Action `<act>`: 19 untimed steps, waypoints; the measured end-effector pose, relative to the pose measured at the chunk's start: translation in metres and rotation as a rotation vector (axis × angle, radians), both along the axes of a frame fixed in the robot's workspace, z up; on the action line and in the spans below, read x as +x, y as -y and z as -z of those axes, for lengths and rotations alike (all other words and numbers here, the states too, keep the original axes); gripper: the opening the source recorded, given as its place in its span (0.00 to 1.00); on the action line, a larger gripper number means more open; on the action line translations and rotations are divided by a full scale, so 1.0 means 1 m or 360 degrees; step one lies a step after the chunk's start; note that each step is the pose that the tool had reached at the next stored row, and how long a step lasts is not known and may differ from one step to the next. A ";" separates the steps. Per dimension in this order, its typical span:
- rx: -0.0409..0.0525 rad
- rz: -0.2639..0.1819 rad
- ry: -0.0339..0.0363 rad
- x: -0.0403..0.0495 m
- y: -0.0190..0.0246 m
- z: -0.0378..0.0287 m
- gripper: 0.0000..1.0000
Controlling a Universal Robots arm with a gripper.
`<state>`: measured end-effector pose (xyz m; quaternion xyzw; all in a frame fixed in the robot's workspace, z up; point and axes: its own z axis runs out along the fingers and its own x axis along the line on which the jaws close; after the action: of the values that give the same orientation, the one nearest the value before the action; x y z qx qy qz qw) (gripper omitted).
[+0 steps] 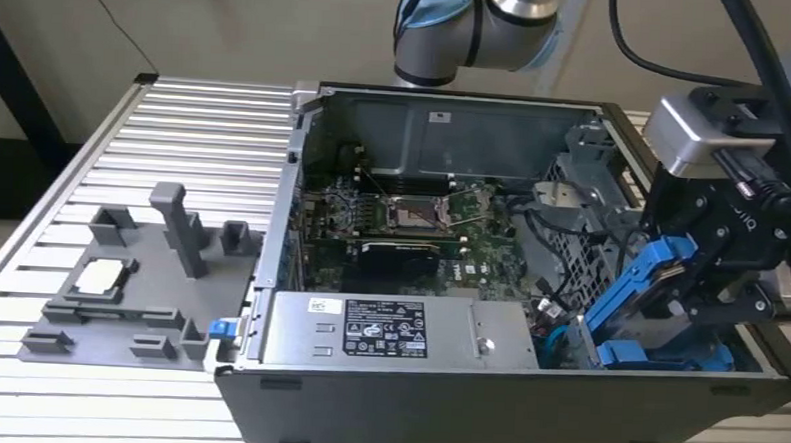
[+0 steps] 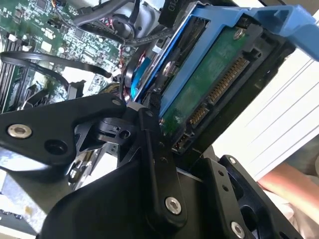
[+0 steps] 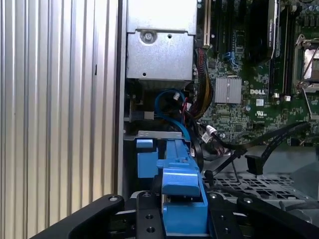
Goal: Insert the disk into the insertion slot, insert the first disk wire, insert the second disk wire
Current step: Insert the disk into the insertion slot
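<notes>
Exterior view: end effector (image 1: 697, 280) clenched on the disk (image 1: 644, 282), tilted at four o'clock in the case (image 1: 494, 426), above the insertion slot (image 1: 584, 342). Best, I judge, to square its blue carrier with the cage, clear of cables (image 1: 545, 226), before pushing.

An open case (image 1: 494, 411) with motherboard (image 1: 410, 217) and power supply (image 1: 391, 331) stands on the slatted table (image 1: 200, 123), beside a grey fixture (image 1: 182, 227).

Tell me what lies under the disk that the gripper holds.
Under the tilted disk, a second blue carrier sits in the case's corner. The disk and gripper cover whatever lies beneath that carrier.
</notes>
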<state>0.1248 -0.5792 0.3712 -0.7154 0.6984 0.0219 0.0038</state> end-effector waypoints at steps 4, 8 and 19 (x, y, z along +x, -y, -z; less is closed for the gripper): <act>0.0000 -0.0004 0.0000 0.0000 0.0000 0.0051 0.33; 0.0001 -0.0005 0.0000 0.0000 0.0000 0.0053 0.33; 0.0001 -0.0004 0.0000 0.0000 0.0000 0.0037 0.40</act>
<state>0.1248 -0.5792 0.3674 -0.7163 0.6975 0.0220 0.0040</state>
